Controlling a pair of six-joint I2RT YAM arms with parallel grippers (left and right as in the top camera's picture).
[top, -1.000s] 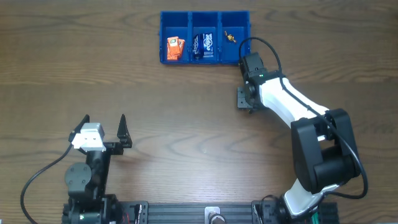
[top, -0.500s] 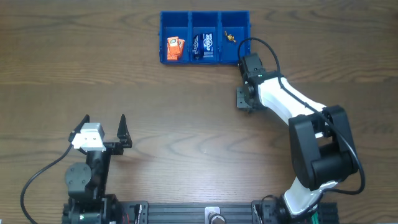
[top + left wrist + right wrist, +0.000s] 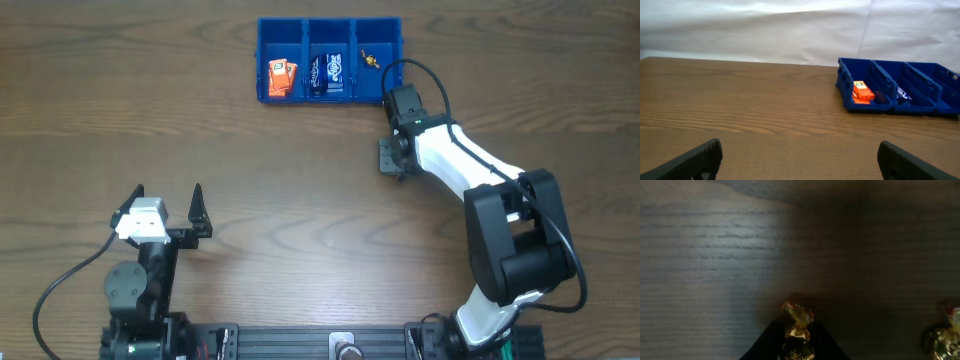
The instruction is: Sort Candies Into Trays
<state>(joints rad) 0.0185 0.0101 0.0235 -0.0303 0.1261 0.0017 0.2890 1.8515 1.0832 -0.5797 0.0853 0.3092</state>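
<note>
Where wood table [image 3: 740,110] ends, white wall [image 3: 765,30] rises; blue tray [image 3: 841,82] near edge.

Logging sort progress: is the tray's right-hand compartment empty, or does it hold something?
Holds something: from above, one small gold-wrapped candy lies in the right-hand compartment of the blue tray.

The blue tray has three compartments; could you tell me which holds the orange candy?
The left compartment in the top view; the middle holds a dark blue candy, the right a gold candy.
</note>
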